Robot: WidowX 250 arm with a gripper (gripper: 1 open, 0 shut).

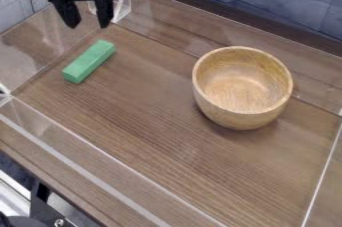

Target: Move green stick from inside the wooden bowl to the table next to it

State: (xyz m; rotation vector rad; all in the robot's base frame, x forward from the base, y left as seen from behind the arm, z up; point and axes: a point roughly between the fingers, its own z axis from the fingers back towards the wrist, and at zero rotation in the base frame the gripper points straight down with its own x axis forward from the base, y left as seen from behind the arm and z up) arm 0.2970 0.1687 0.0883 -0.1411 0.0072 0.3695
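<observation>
Stick (90, 61), green, lies flat on the desk (174, 151), at the left of the camera view. It lies diagonally, its lower end toward the near left, and is well apart from the bowl (242, 87). The bowl stands upright toward the right of the same view; its pale inside shows nothing in it.

The hand (83, 21) is at the upper left, just beyond the far end of the stick. Its jaws stand spread as wide as they go, and they have hold of nothing. A narrow strip of desk shows between the hand and the stick, so the two appear apart; the exact height of the hand above the desk cannot be told from this view.

The placing appears complete: the stick is out of the bowl and on the desk. The step in hand is judged to be a clean retreat. To do it well:

1. Keep the jaws spread until the hand is well away from the stick.
2. Raise the hand before any sideways travel. A low sweep could nudge or turn the stick.
3. Keep clear of the clear side wall (30, 23) near the hand.
4. Do not grip the stick again; its flat rest looks stable and needs no correction.
</observation>
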